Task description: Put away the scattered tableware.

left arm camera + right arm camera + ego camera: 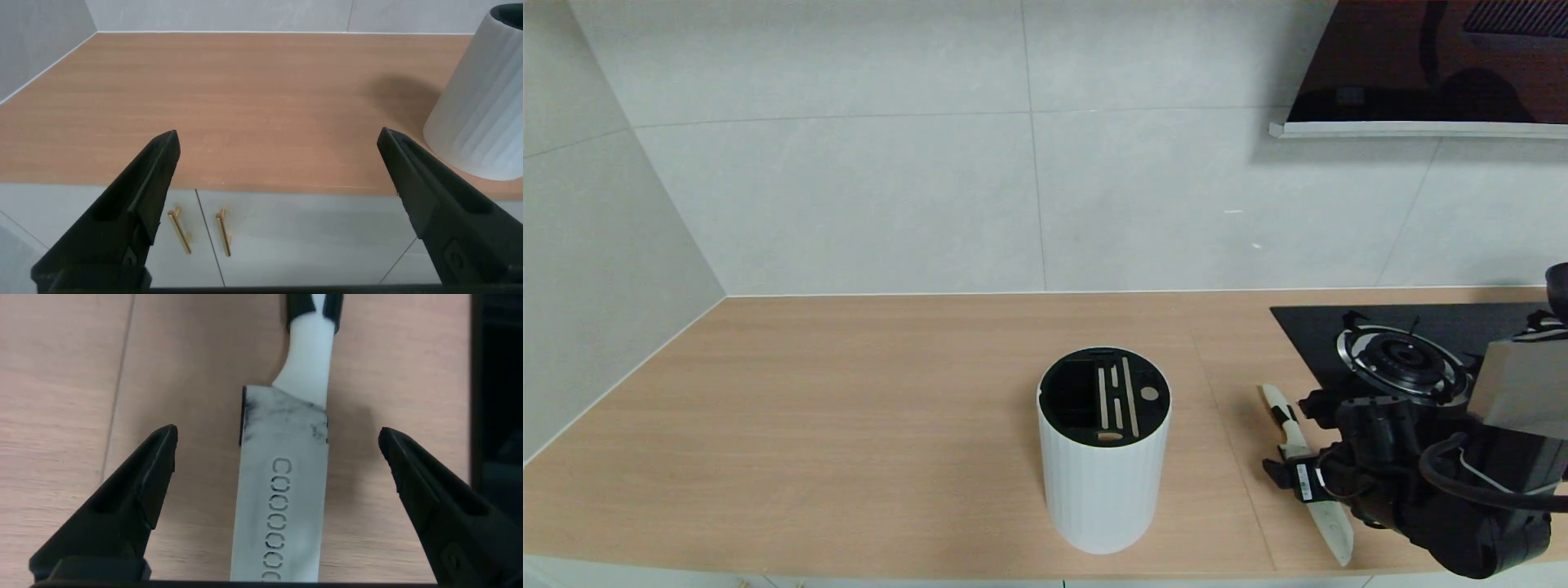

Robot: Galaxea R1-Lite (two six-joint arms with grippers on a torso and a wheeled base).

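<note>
Wooden counter (849,425), white knife (282,498), right claw (278,439) spread above

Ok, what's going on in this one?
The robot's right gripper is open over a white knife that lies flat on the wooden counter. The knife lies between the gas hob and a white ribbed knife holder. The gripper's fingers sit on either side of the blade, and the knife is not yet gripped. The holder stands upright with nothing sticking out of its slotted top. The left gripper is also open, near the counter's front edge, and holds nothing.
</note>
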